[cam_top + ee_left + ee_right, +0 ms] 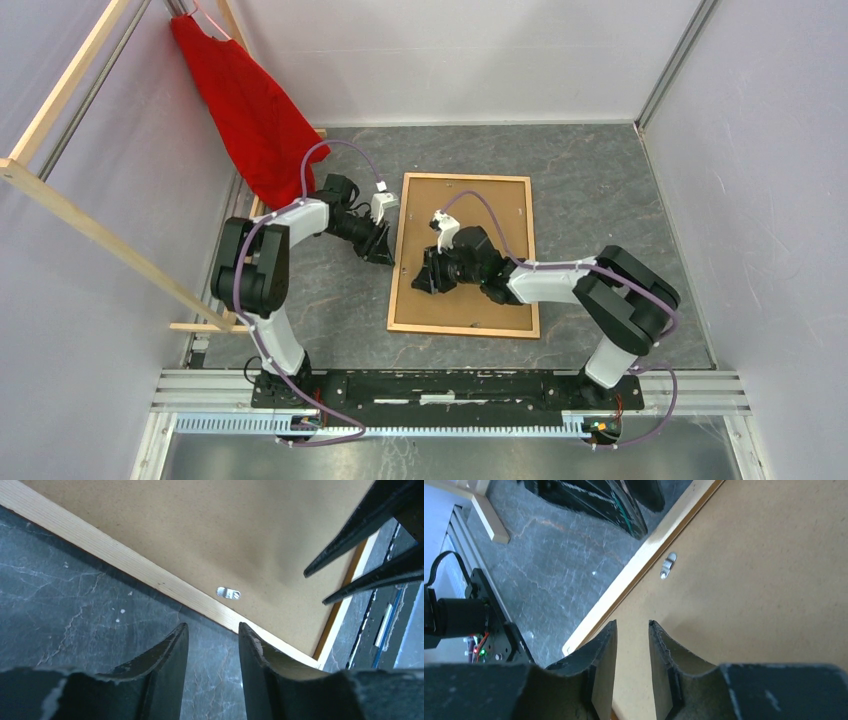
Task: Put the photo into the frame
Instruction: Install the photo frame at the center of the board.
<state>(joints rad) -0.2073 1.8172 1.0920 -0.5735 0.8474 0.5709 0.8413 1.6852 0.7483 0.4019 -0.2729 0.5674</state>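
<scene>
Two grippers meet at one long edge. The left gripper (380, 246) hangs over the tabletop (330, 300), jaws slightly spread, gripping nothing. Just ahead of them the frame (450, 310) lies back-up, a metal clip (228, 593) near its rail. The right gripper (424, 273) hangs above that back, jaws likewise parted.

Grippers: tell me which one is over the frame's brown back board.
The right gripper: it hangs over the brown board inside the frame. The left gripper sits just off the frame's left edge, mostly over the grey table.
</scene>
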